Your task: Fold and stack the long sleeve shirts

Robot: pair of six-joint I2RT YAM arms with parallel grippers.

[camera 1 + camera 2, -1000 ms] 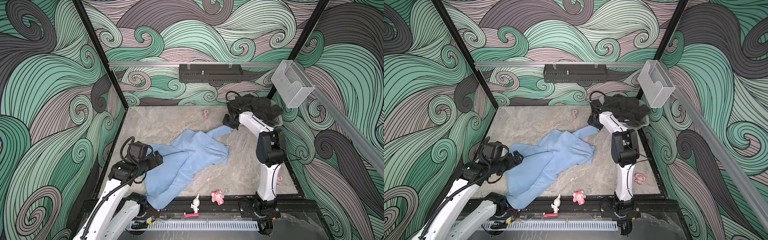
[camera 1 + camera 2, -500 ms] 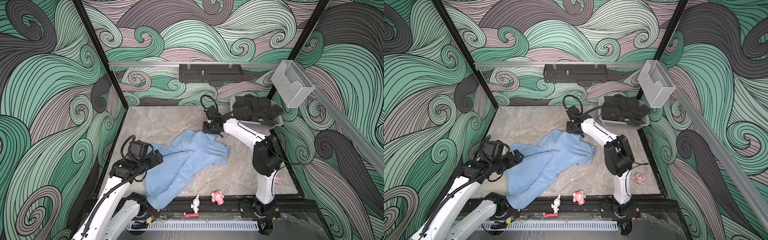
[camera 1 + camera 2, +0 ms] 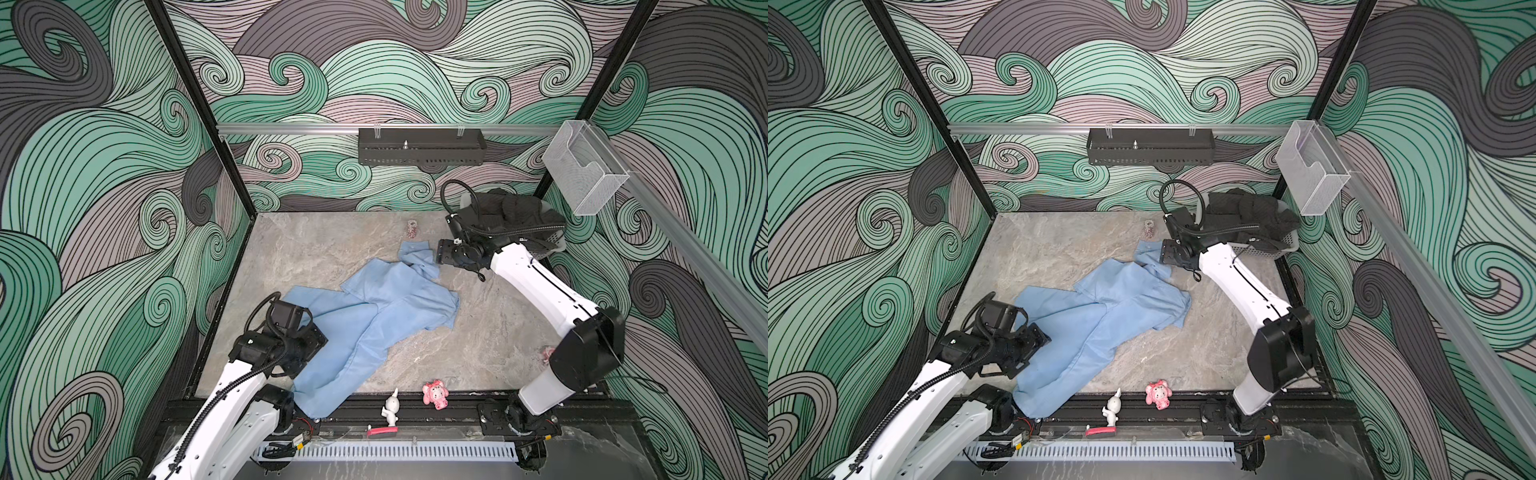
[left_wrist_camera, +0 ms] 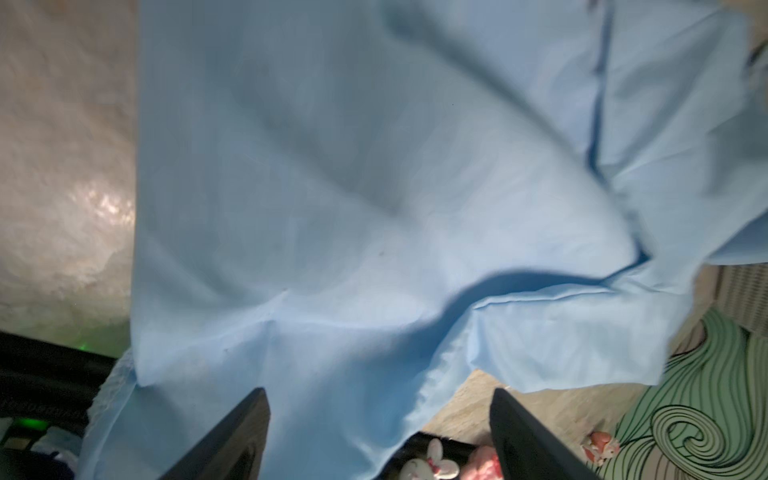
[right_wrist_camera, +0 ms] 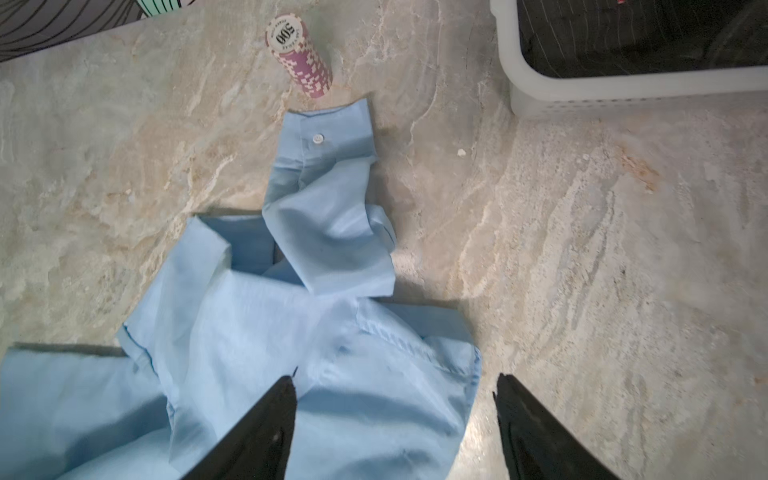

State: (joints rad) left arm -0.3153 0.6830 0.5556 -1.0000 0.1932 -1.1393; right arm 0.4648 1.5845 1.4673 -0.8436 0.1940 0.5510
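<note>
A light-blue long sleeve shirt (image 3: pixel 376 309) (image 3: pixel 1100 318) lies crumpled across the middle of the table, and its lower end hangs over the front edge. One sleeve is bent back on itself, its buttoned cuff (image 5: pixel 328 133) flat on the table. My right gripper (image 5: pixel 395 399) (image 3: pixel 441 255) is open high above the shirt's shoulder beside that sleeve, holding nothing. My left gripper (image 4: pixel 380 415) (image 3: pixel 318 334) is open low over the shirt's left edge, with cloth below and between the fingers but not pinched.
A stack of pink poker chips (image 5: pixel 301 58) (image 3: pixel 411 228) stands just past the cuff. A white basket (image 5: pixel 582 89) (image 3: pixel 555 245) of dark clothes sits at the back right. A pink pig (image 3: pixel 434 392) and a white rabbit figure (image 3: pixel 390 409) stand at the front edge.
My right gripper carried the sleeve leftward away from the basket, opened and let it drop folded back near the chips. The left arm has come down a little and turned.
</note>
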